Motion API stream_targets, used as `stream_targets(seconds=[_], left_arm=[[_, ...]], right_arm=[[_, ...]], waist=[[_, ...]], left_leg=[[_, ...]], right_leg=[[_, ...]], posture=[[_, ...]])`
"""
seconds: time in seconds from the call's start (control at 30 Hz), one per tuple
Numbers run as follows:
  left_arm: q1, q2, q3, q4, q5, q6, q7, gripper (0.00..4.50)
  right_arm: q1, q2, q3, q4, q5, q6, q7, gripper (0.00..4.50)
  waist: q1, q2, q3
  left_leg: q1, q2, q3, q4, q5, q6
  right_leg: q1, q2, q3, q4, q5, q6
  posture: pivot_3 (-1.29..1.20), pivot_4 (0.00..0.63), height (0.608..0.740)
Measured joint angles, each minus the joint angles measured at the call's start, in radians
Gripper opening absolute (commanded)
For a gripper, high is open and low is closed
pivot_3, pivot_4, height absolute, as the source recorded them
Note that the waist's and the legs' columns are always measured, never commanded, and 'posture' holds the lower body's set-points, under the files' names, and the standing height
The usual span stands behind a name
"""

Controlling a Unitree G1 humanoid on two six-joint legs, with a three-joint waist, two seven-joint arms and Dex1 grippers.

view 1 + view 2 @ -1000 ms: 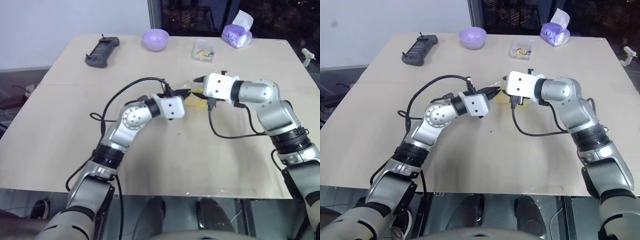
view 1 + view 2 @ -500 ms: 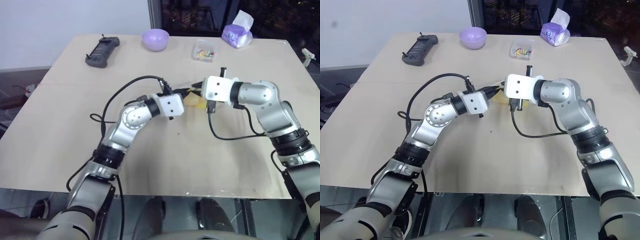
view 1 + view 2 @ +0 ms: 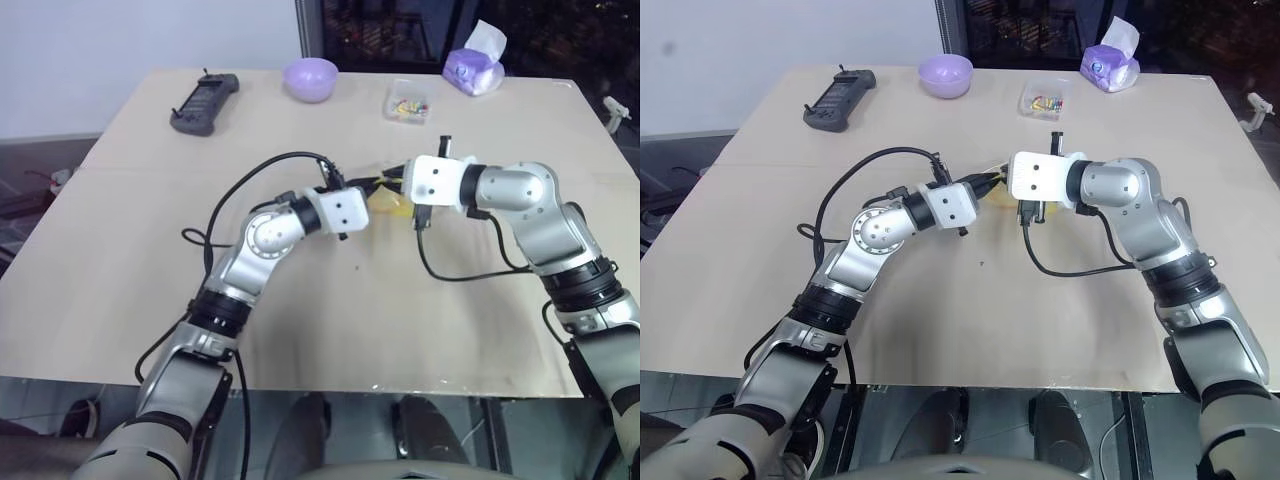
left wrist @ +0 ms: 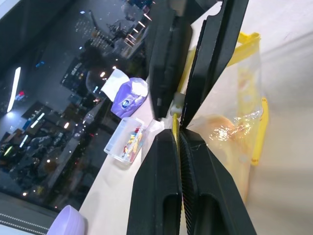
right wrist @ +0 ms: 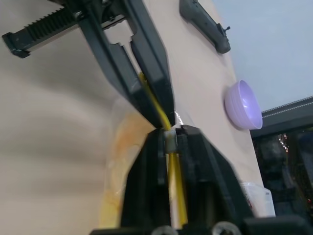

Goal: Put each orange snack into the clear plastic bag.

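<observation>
- The clear plastic bag lay near the middle of the worktop, between the two tools.
- The orange snack sat inside that bag.
- The left tool met the bag's seal strip from the left, and the right tool met the same strip from the right, tips just beside each other.
- A remote lay at the far left of the worktop.
- A bowl stood right of the remote, at the far edge.
- A small box lay right of the bowl.
- A tissue pack stood furthest right, behind the box.
</observation>
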Motion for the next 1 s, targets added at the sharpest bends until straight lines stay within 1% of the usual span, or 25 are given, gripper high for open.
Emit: stream_targets(seconds=[0.2, 0.37, 0.47, 0.53, 0.6, 0.73, 1.0], left_arm=[[0.0, -0.002, 0.0, 0.002, 0.0, 0.001, 0.0, 0.0], [0.0, -0.005, -0.001, 0.007, 0.008, 0.005, 0.028, 0.0], [-0.014, -0.007, -0.012, 0.034, 0.046, 0.011, 0.083, 0.0], [-0.047, -0.006, -0.02, 0.071, 0.108, 0.015, 0.168, 0.0], [-0.068, 0.0, -0.02, 0.086, 0.136, 0.021, 0.218, 0.0], [-0.104, 0.014, -0.02, 0.128, 0.163, 0.042, 0.31, 0.0], [-0.126, 0.017, -0.02, 0.144, 0.172, 0.044, 0.357, 0.0]], right_arm=[[0.0, 0.001, 0.0, 0.0, -0.01, 0.0, -0.001, 0.01], [0.0, -0.001, 0.008, 0.006, -0.04, -0.002, -0.03, 0.01], [-0.003, -0.006, 0.018, 0.033, -0.059, -0.002, -0.069, 0.01], [-0.025, -0.017, 0.019, 0.067, -0.077, -0.004, -0.114, 0.01], [-0.041, -0.032, 0.019, 0.077, -0.082, -0.004, -0.139, 0.01], [-0.061, -0.063, 0.019, 0.105, -0.096, -0.003, -0.193, 0.01], [-0.084, -0.081, 0.019, 0.134, -0.113, -0.003, -0.262, 0.01]], waist=[[0.0, 0.0, 0.0], [0.0, 0.0, 0.0], [0.0, 0.0, 0.0], [0.001, 0.0, 0.0], [0.001, 0.0, 0.0], [0.0, 0.0, 0.0], [0.0, 0.0, 0.0]], left_leg=[[0.0, 0.0, 0.0, 0.0, 0.0, 0.0], [0.0, 0.0, 0.0, 0.0, 0.0, 0.0], [0.0, 0.0, 0.0, 0.0, 0.0, 0.0], [0.0, 0.0, 0.0, 0.0, 0.0, 0.0], [0.0, 0.0, 0.0, 0.0, 0.0, 0.0], [0.0, 0.0, 0.0, 0.0, 0.0, 0.0], [0.0, 0.0, 0.001, -0.001, 0.0, 0.0]], right_leg=[[0.0, 0.0, 0.0, 0.0, 0.0, 0.0], [0.0, 0.0, 0.0, 0.0, 0.0, 0.0], [0.0, 0.0, 0.0, 0.0, 0.0, 0.0], [0.0, 0.0, 0.0, 0.0, 0.0, 0.0], [0.0, 0.0, 0.0, 0.0, 0.0, 0.0], [0.0, 0.0, 0.0, 0.0, 0.0, 0.0], [-0.001, 0.0, 0.001, 0.0, 0.0, 0.0]], posture=[[0.0, 0.15, 0.74], [0.0, 0.15, 0.74], [0.0, 0.15, 0.74], [0.0, 0.15, 0.74], [0.0, 0.15, 0.74], [0.0, 0.15, 0.74], [0.0, 0.15, 0.74]])
